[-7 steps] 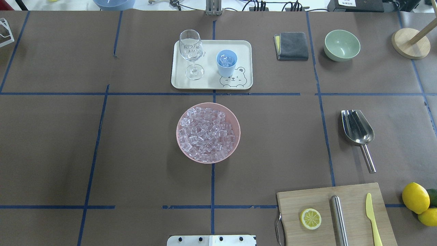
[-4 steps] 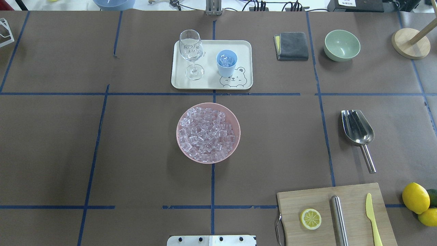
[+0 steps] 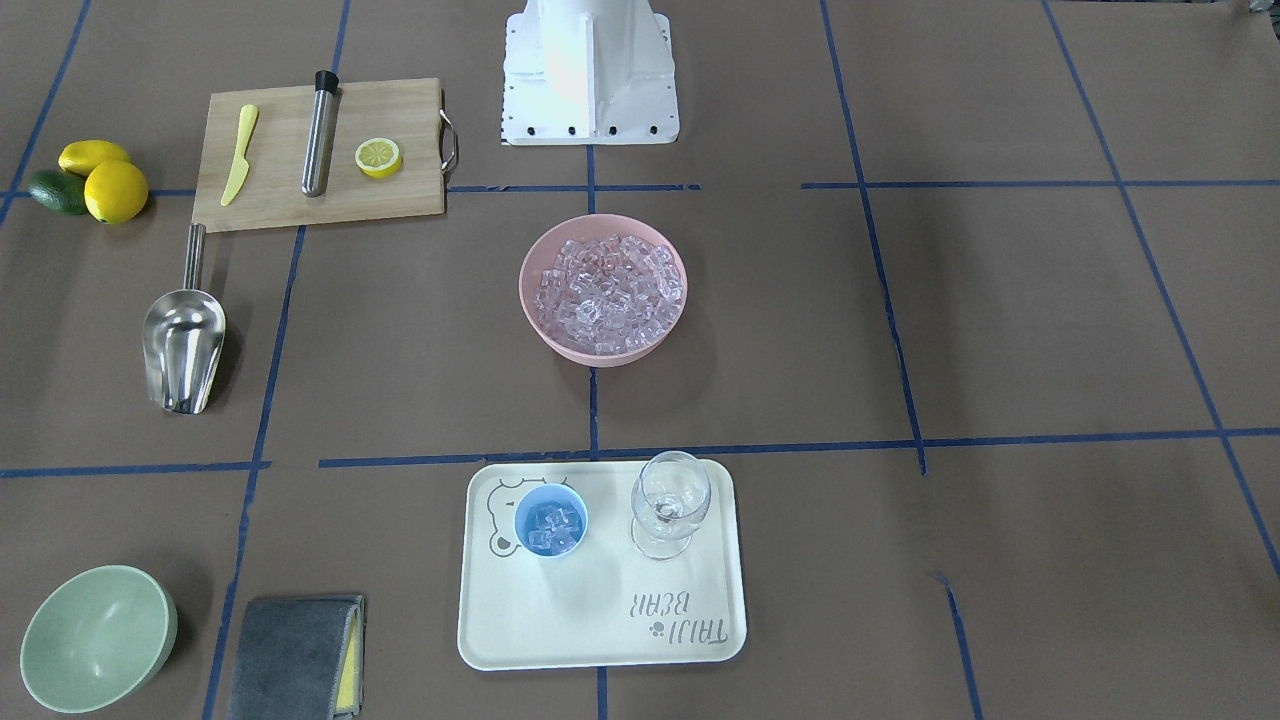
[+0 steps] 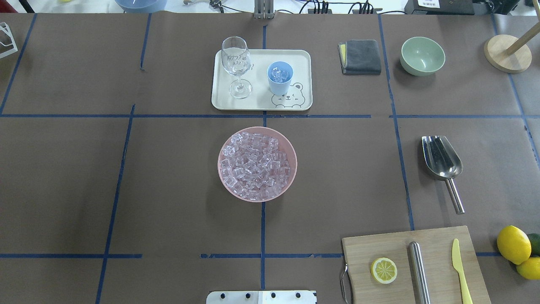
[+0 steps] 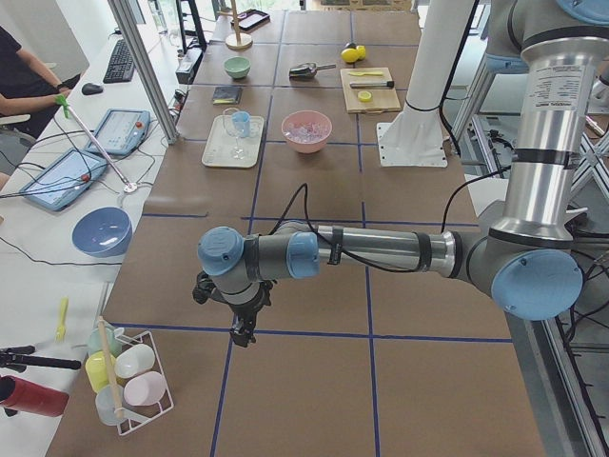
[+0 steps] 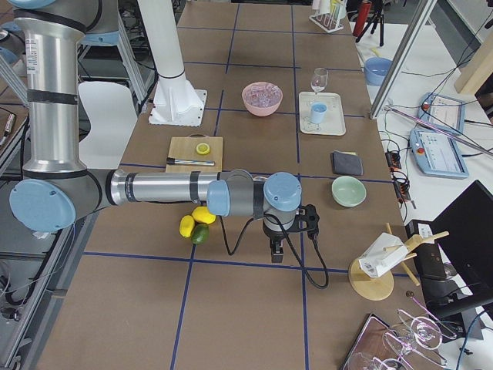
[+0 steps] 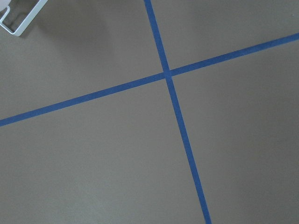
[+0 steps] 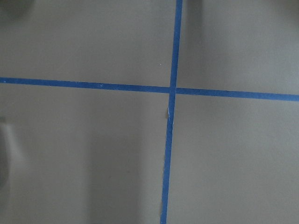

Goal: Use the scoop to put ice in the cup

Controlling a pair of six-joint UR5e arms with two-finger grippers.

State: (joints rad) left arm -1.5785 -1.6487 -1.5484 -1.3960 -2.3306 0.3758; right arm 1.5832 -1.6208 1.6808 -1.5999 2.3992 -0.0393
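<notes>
nothing on the table is shifting since a second ago: the scoop (image 4: 441, 159) is lying in the same spot at the right of the overhead view, trough up-frame and well apart from the rest. the ice (image 4: 256, 165) is heaping in the pink bowl (image 4: 220, 166) at centre, and a few cubes are sitting in the cup (image 4: 280, 84), which is standing upright on the cream tray (image 4: 259, 86) at upper centre beside the wine glass (image 4: 235, 63). brown paper (image 4: 168, 177) crossed by blue tape (image 4: 262, 228) is covering the surface. the left gripper (image 5: 238, 333) and right gripper (image 6: 277, 250) are hanging over bare paper at the table's ends; released or clenched, i cannot tell. a white bench with tablets (image 5: 122, 131) is running along the side view's left.
</notes>
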